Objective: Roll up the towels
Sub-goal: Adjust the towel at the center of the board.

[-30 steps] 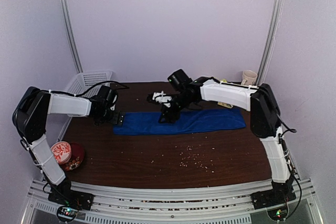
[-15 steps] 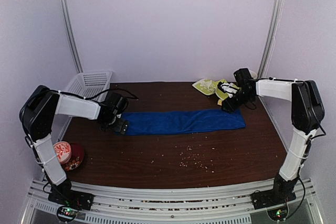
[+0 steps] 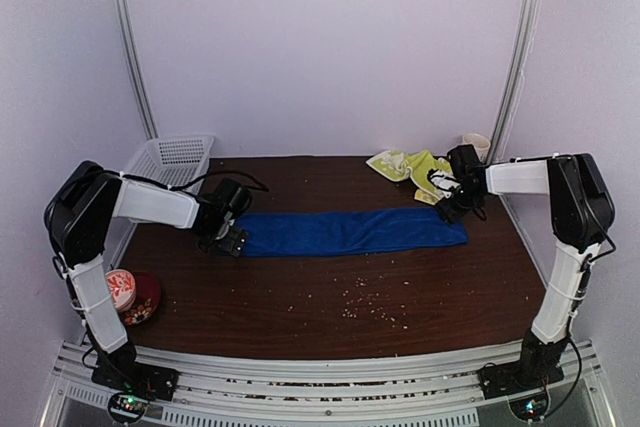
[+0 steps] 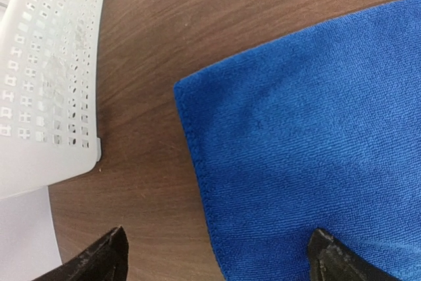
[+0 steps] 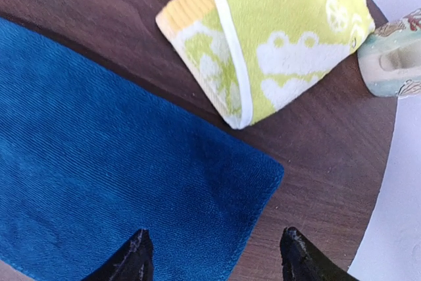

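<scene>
The blue towel (image 3: 350, 231) lies flat in a long strip across the table. My left gripper (image 3: 228, 240) hovers at its left end, open; in the left wrist view the towel's short edge (image 4: 316, 149) runs between the spread fingers of that gripper (image 4: 218, 255). My right gripper (image 3: 447, 205) is open over the right end, and its wrist view shows the blue towel's far right corner (image 5: 118, 182) between the fingers of the gripper (image 5: 214, 248). The yellow-green towel (image 3: 405, 164) lies crumpled behind it, its folded edge (image 5: 276, 37) just beyond the blue corner.
A white perforated basket (image 3: 170, 157) stands at the back left, close to the left gripper (image 4: 46, 64). A cup (image 3: 475, 147) sits at the back right corner (image 5: 391, 54). A red bowl with a cup (image 3: 125, 292) is front left. Crumbs (image 3: 370, 302) dot the near table.
My right arm has swung from the towel's middle to its right end and come down closer to the corner. The left gripper has shifted slightly nearer the towel's left edge.
</scene>
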Controlling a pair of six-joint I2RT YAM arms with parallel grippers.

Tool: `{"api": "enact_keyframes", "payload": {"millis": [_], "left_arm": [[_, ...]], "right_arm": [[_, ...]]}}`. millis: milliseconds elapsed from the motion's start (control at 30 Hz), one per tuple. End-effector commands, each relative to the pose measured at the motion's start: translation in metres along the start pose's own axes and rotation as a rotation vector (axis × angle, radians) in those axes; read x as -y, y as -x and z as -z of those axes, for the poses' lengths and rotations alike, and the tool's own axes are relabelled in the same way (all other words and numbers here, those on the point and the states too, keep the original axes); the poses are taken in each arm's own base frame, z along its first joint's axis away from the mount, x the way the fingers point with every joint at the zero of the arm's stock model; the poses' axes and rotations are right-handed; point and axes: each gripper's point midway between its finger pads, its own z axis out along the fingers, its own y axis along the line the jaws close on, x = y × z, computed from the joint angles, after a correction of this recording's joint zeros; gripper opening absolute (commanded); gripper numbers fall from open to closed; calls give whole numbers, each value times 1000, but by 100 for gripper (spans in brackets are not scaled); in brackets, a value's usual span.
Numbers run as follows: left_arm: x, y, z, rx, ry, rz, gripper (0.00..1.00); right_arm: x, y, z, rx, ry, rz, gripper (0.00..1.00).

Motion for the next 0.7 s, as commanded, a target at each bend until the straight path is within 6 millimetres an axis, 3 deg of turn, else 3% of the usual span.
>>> {"api": "enact_keyframes", "payload": {"millis": [0,167,433,667], "left_arm": [[2,-34,-15,-108,24,-88,98],[-1,-47,-9,-130,20,-87,98],[-10,-64,-4,-156,53,-98,98],[-13,-62,3,-135,57,-80,98]], "right_arm": [[9,-21,-7,-73,-66,32,67],[10,-37,-5,-121,-65,55,67],[18,-78,-3,-234,-126,125,67],[22,-87,19,-242,-131,137,67]]}}
